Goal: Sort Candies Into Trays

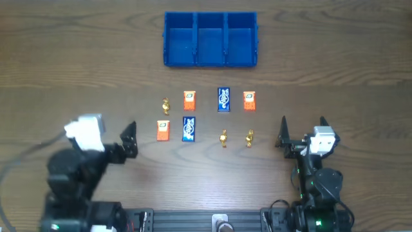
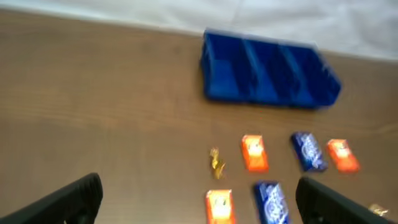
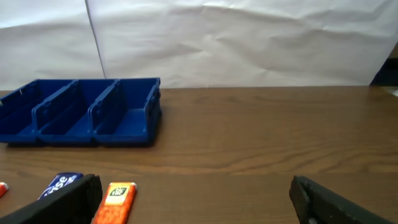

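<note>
Top view. Tray (image 1: pixel 210 62) sits at the far middle of the table (image 1: pixel 77 71), three compartments side by side, no candy in any of them. That matches three kinds of candy, so one kind per compartment is the likely plan. The candies lie loose in two rows between tray and arm bases, kinds mixed: orange bars (image 1: pixel 189 100), blue bars (image 1: pixel 223 99), gold sweets (image 1: pixel 166 106). None touch each other, which leaves room for fingers around each one. Left claw (image 1: pixel 131 140) is just beside the near row's left end, jaws apart. Right claw (image 1: pixel 302 129) is just beside that row's right end, jaws apart, holding nothing. One arm flanks each side, so each can likely work its own half. Sorting not yet begun, by my reading.

Left wrist view. Left claw (image 2: pixel 198 182) spread wide, nothing between the fingers. An orange bar and a blue bar lie closest ahead of it, the rest of the spread beyond. Tray (image 2: pixel 249 93) is well past them, its front wall facing the camera.

Right wrist view. Right claw (image 3: pixel 194 182) spread, empty, bare table between the fingers. One blue bar (image 3: pixel 59 183) and one orange bar (image 3: pixel 115 199) lie beside one finger. Tray (image 3: pixel 124 132) stands farther off to that same side, its open tops free for a drop from above.
</note>
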You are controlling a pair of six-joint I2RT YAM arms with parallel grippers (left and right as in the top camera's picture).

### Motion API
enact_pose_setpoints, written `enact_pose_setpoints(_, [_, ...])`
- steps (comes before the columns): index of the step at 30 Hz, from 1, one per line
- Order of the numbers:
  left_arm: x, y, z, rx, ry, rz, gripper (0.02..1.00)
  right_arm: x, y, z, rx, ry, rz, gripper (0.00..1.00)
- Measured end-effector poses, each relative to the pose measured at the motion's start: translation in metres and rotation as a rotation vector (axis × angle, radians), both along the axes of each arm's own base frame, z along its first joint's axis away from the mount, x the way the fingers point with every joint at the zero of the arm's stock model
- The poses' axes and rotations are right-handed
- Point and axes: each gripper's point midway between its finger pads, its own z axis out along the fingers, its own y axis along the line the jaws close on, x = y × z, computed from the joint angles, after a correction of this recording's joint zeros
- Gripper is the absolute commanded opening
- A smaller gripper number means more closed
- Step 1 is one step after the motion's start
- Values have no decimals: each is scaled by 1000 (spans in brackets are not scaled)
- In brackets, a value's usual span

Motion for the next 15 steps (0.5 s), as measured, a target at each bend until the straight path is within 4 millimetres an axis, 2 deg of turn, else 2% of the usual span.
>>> enact_pose_setpoints(2, [9,-7,20,7,123,-34,1000,0,0,0,0,0,1,998])
enact_pose_setpoints(3, [15,-13,20,11,194,-55,1000,0,0,0,0,-1,2,998])
enact_pose_setpoints(6, [27,-29,-2,28,366,-98,1000,0,0,0,0,-2,2,998])
enact_pose_setpoints(7, [35,-40,-28,42,484,-112,1000,0,0,0,0,-2,2,998])
enact_pose_setpoints(9, [38,-48,-59,68,606,-99,1000,0,0,0,0,-2,2,998])
enact_pose_setpoints(13, [40,-68,-110,139,775,-77,1000,0,0,0,0,-2,2,998])
enact_pose_setpoints(15, [41,-73,-128,163,823,-58,1000,0,0,0,0,-2,2,998])
